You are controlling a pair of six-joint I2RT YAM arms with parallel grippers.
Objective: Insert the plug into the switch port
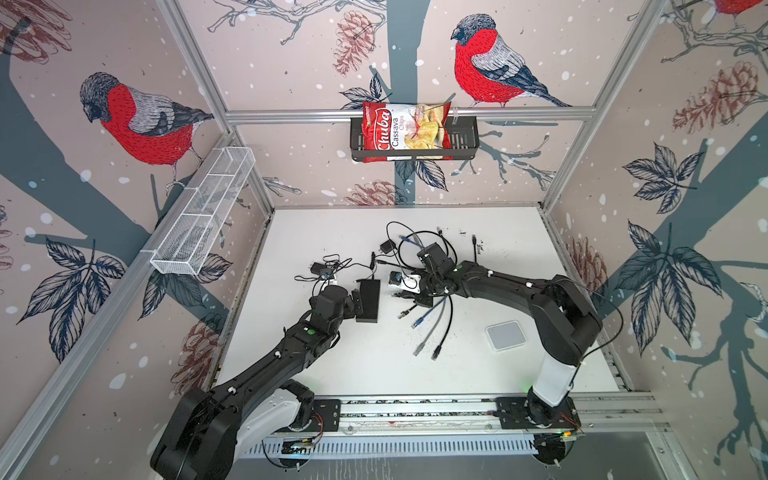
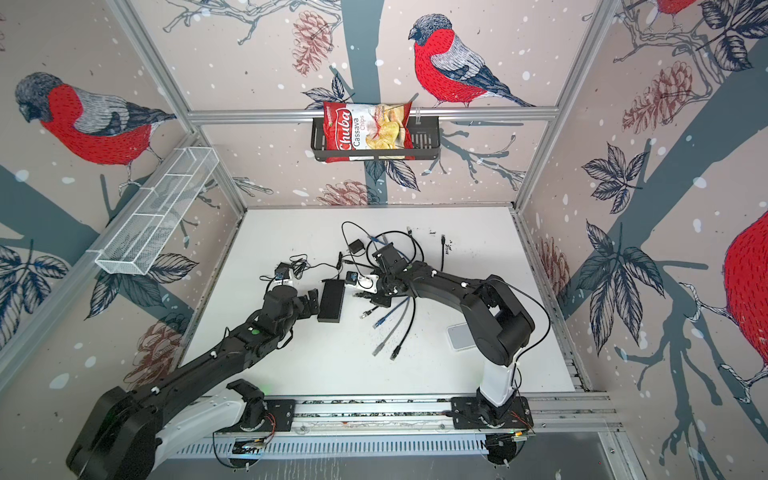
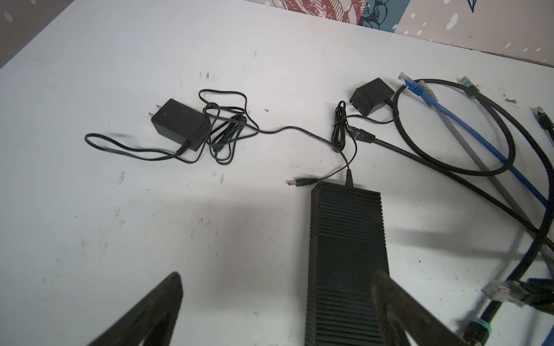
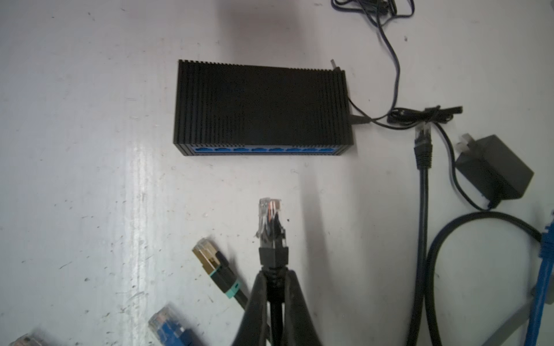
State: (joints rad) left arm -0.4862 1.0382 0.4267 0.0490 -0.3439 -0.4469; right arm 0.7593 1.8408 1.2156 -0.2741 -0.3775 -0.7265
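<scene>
While your right hand point(image 4: 274, 278) clamped the black cable's clear plug point(image 4: 269, 215) short of the ribbed black switch point(image 4: 260, 104), your left hand point(image 3: 278, 277) stood spread beside it.

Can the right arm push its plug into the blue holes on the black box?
Probably yes. Its fingers pinch the plug, which points at the blue holes, and only bare table lies between them.
</scene>
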